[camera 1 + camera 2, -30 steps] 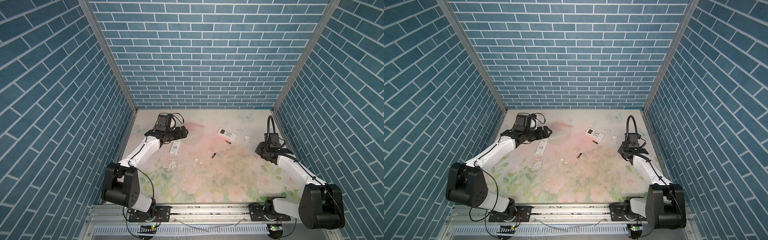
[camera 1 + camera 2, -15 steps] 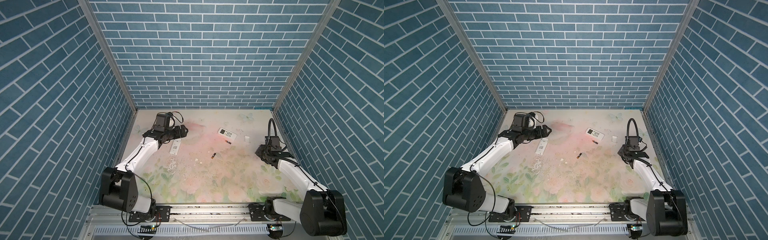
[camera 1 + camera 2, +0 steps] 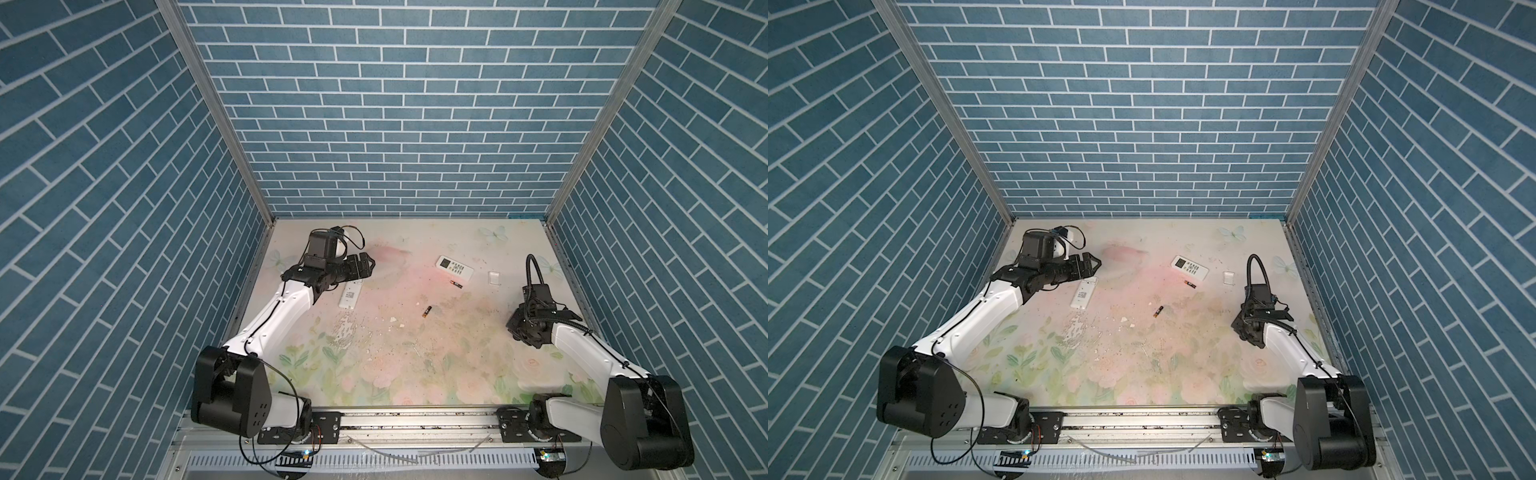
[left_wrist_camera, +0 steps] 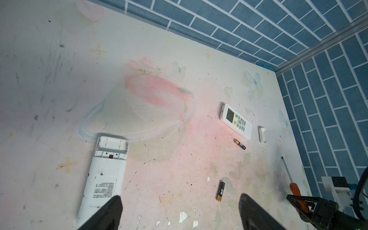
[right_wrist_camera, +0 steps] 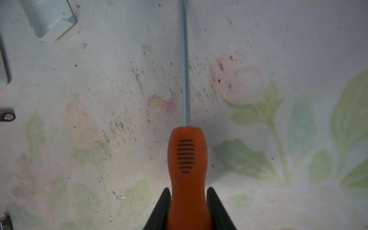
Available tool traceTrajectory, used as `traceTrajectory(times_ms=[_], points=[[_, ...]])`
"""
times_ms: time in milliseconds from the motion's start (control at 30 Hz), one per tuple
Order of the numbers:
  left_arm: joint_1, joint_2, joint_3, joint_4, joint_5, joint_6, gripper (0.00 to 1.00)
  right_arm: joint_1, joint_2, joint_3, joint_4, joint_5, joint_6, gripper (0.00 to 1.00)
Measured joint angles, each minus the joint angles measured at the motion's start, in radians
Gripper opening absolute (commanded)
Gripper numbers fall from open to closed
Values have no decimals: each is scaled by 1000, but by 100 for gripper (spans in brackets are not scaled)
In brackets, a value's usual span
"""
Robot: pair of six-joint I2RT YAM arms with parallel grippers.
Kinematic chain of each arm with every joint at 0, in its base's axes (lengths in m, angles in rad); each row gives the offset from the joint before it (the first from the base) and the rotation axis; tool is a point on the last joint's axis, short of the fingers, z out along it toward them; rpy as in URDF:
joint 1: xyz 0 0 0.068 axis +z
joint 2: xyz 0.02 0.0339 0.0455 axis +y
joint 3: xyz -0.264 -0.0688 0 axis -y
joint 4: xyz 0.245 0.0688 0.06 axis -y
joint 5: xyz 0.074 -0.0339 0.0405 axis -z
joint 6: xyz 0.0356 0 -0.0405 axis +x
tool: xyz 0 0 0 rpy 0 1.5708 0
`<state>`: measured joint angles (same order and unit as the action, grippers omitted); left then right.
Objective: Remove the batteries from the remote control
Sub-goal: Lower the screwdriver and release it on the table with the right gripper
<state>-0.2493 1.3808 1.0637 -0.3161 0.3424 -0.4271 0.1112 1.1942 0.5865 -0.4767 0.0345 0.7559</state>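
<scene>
1. The left gripper [image 3: 366, 266] [image 4: 180, 197] hangs at the far left of the table [image 3: 415, 374], its jaws spread wide with nothing between them, just over the far end of a white remote [image 3: 351, 293].
2. That white remote [image 3: 1084, 294] [image 4: 105, 175] lies back-up with its cover off. The left wrist view shows no cell in the open battery compartment [image 4: 111, 147].
3. To the right, near the table's middle, the centre battery [image 3: 427, 311] [image 3: 1158, 311] [image 4: 220, 191] lies loose on the table. It is black with a gold end and well apart from both remotes.
4. Farther back and a little right, the far battery [image 3: 456, 284] [image 3: 1190, 284] [image 4: 240, 144] lies just beside the near edge of the second remote [image 3: 454, 267] [image 3: 1190, 267] [image 4: 236, 123], which lies face-up.
5. A small white battery cover [image 3: 493, 278] [image 3: 1228, 278] [image 4: 262, 135] [image 5: 51, 20] lies just right of that remote, apart from it.
6. At the right, the right gripper [image 3: 519, 328] [image 4: 298, 203] [image 5: 188, 191] pinches the orange handle of a screwdriver [image 4: 294, 189] [image 5: 187, 159], with a jaw against each side. The shaft points away, low over the table; I cannot tell whether it touches.
</scene>
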Motion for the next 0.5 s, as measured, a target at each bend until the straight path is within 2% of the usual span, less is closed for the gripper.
traceTrajectory(times_ms=[267,333,500], points=[[0,-18,-4,0,0,1,97,1,51,-10,8,-14,7,44],[0,-18,-4,0,0,-1,99,2,55,-11,10,-16,6,45],[8,-13,-4,4,19,-9,99,2,55,-11,11,-15,7,47]])
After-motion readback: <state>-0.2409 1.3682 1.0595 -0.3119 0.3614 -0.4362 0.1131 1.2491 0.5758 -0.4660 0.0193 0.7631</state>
